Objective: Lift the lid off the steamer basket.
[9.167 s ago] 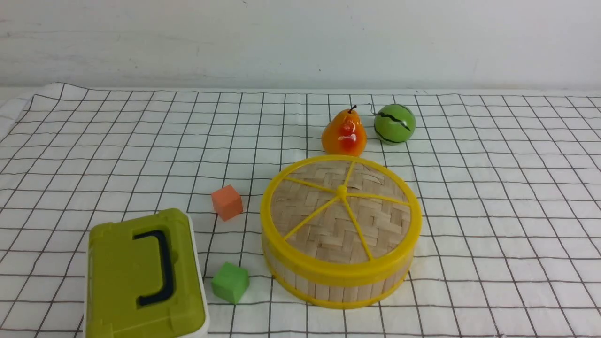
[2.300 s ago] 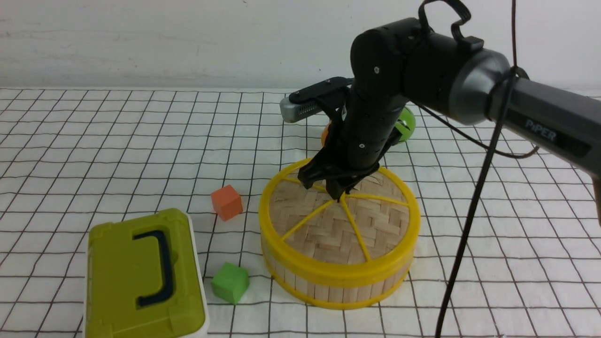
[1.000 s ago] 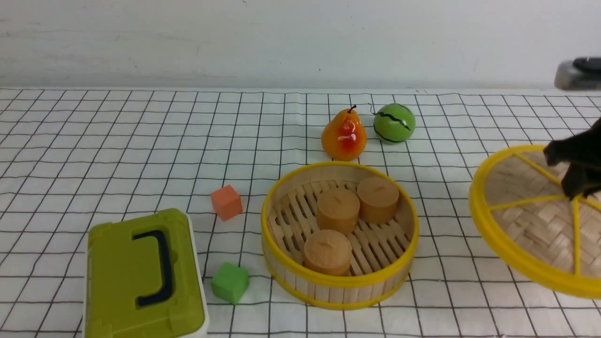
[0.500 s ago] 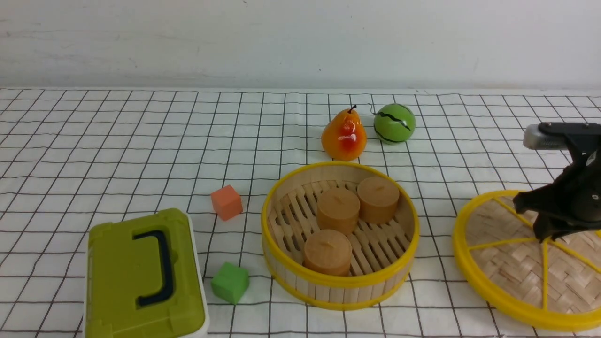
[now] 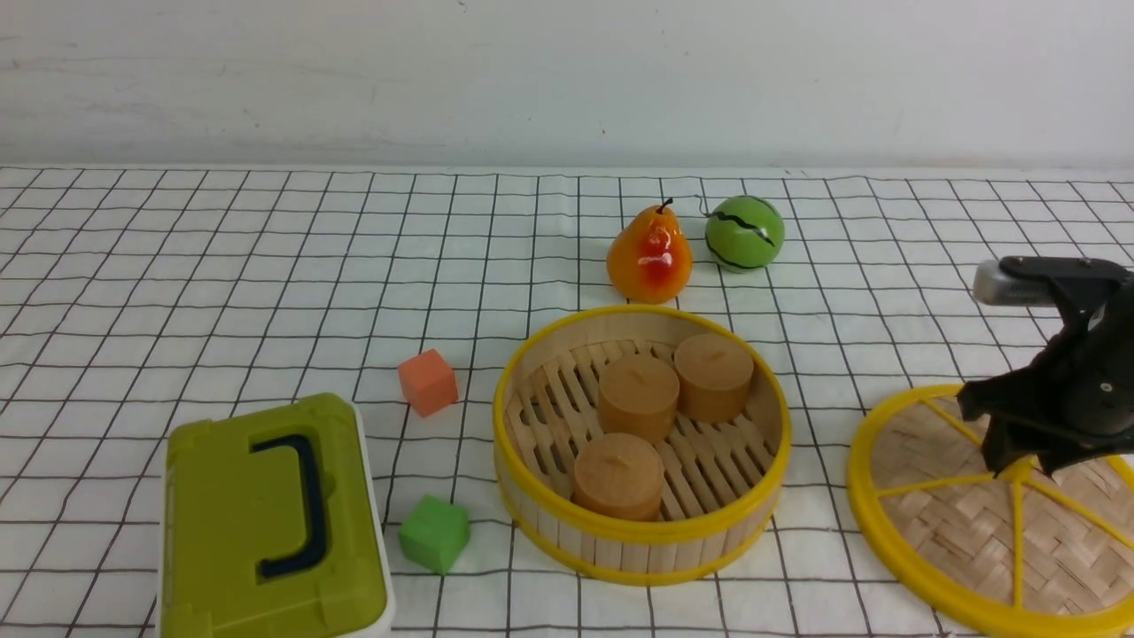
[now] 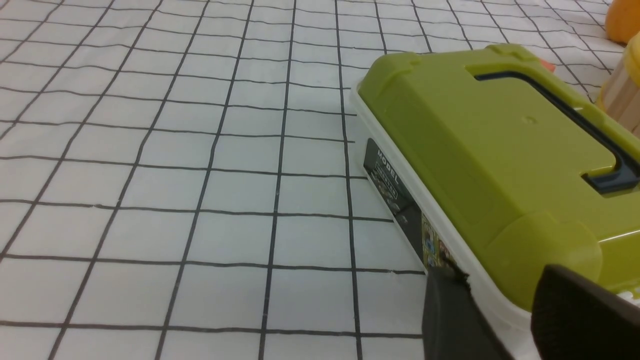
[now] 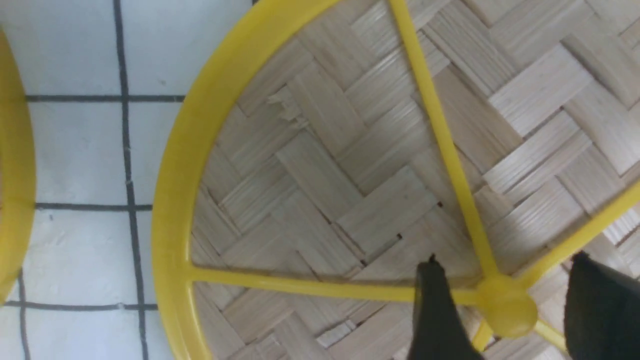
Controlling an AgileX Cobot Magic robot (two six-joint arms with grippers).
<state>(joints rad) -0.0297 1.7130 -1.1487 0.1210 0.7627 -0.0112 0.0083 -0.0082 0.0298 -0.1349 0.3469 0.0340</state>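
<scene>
A: Lid (image 5: 974, 532), where and what look?
B: Front view, lower right, lying flat on the cloth (image 5: 354, 213), cut by the frame edge. Round disc, pale tan woven bamboo in a zigzag pattern. Thick, smooth yellow rim, thin yellow spokes meeting at a small rounded knob (image 7: 510, 312). Some strips darker, one frayed patch close to the rim.
A: Right gripper (image 7: 505, 257)?
B: Fingers open, one on either side of the knob, gap visible. No grip.
A: Left gripper (image 6: 502, 272)?
B: Only in the left wrist view. Fingers apart, near the box (image 5: 257, 523).
A: Basket (image 5: 642, 532)?
B: Center, a bit low, uncovered. Yellow rims, pale slat wall, slotted floor. Three brown rounds inside: one toward the front (image 5: 618, 477), one mid (image 5: 638, 398), one back right (image 5: 713, 377). Lid sits apart from it, to the right.
A: Rest?
B: Pear (image 5: 649, 255) and striped green ball (image 5: 745, 233) upper middle, behind the basket. Orange cube (image 5: 428, 383) and green block (image 5: 434, 533) left of it. Box lower left, olive top, dark handle.
</scene>
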